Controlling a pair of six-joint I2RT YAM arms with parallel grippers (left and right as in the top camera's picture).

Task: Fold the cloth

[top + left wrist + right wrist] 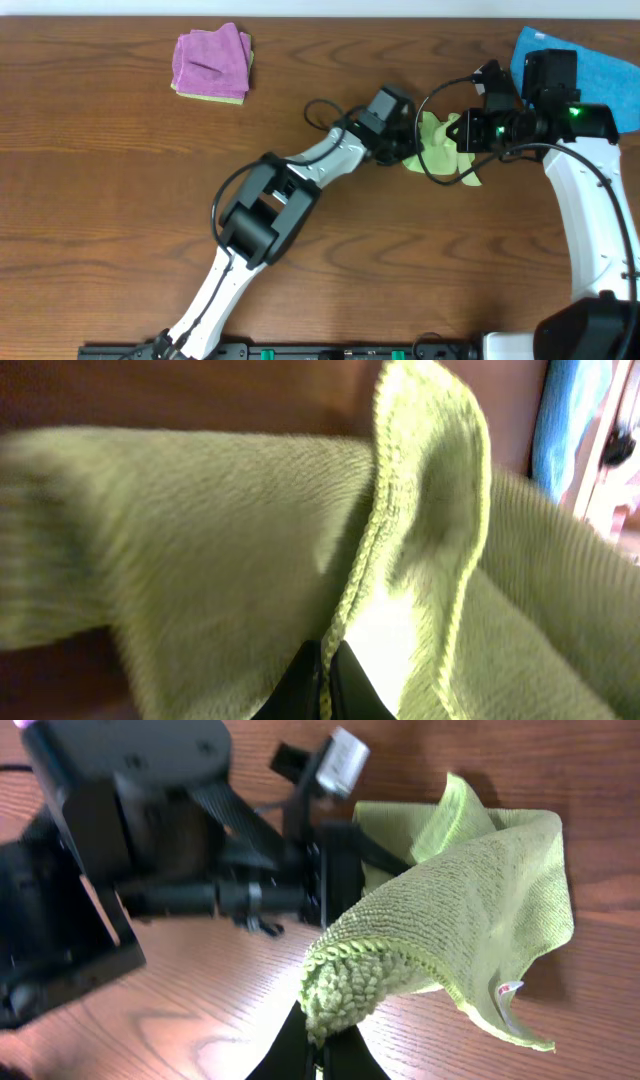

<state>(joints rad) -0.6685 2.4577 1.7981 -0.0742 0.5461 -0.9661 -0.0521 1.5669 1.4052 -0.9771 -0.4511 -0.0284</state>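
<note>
A light green cloth (442, 148) hangs bunched between my two grippers at the table's right centre. My left gripper (402, 140) is shut on its stitched hem, which shows close up in the left wrist view (352, 590) above the fingertips (327, 660). My right gripper (468, 132) is shut on a rolled corner of the cloth (470, 910), held above the wood, with its fingertips (320, 1045) at the bottom of the right wrist view. A white tag (508, 992) hangs from the cloth's lower edge. The left arm's gripper body (200, 850) faces the right wrist camera.
A folded stack of a pink cloth (212, 60) on a yellow-green one (205, 96) lies at the back left. A blue cloth (605, 70) lies at the back right corner under my right arm. Cables (440, 95) loop near both grippers.
</note>
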